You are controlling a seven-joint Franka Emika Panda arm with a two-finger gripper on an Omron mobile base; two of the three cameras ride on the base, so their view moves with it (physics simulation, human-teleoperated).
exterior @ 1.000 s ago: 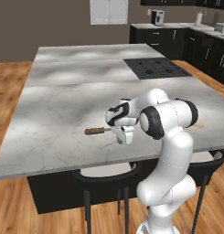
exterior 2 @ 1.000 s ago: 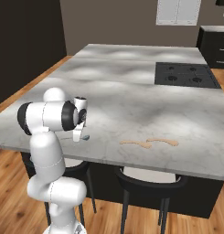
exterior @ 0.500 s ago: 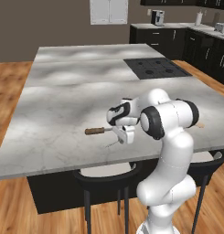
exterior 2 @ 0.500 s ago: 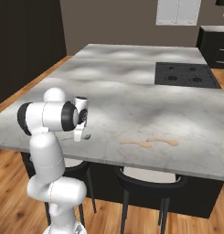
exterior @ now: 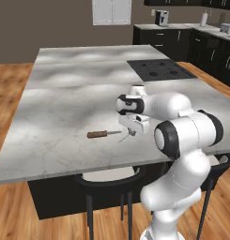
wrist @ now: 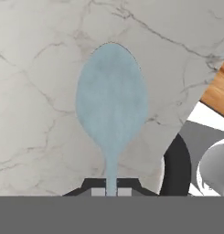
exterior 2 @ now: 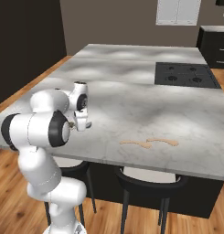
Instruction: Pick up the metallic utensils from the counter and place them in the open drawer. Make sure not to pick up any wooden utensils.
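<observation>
Room: a rendered kitchen with wood floor, dark cabinets and a big marbled counter [exterior: 65, 93] carrying a black cooktop [exterior: 159, 69].
Left base view: the gripper [exterior: 131, 131] hangs low over the counter's near part, just right of the knife [exterior: 106, 134]. The knife lies flat, brown handle to the left, blade pointing at the gripper, its long axis running along the near edge.
Right base view: the gripper [exterior 2: 80, 124] sits close to the near left corner; two pale wooden utensils [exterior 2: 150, 142] lie close together to its right, near the front edge, and are to be left alone.
Hand view: the spoon [wrist: 111, 107] fills the middle, bowl away from the camera, its slim handle running straight down between the fingertips [wrist: 98, 192].
Jaws: pinched narrow on the spoon's handle.
Spoon's place: in the grip, over the counter top, stool and floor showing beside it.
Coming move: carry the spoon, long axis in line with the hand, to the drawer; I cannot place it.
</observation>
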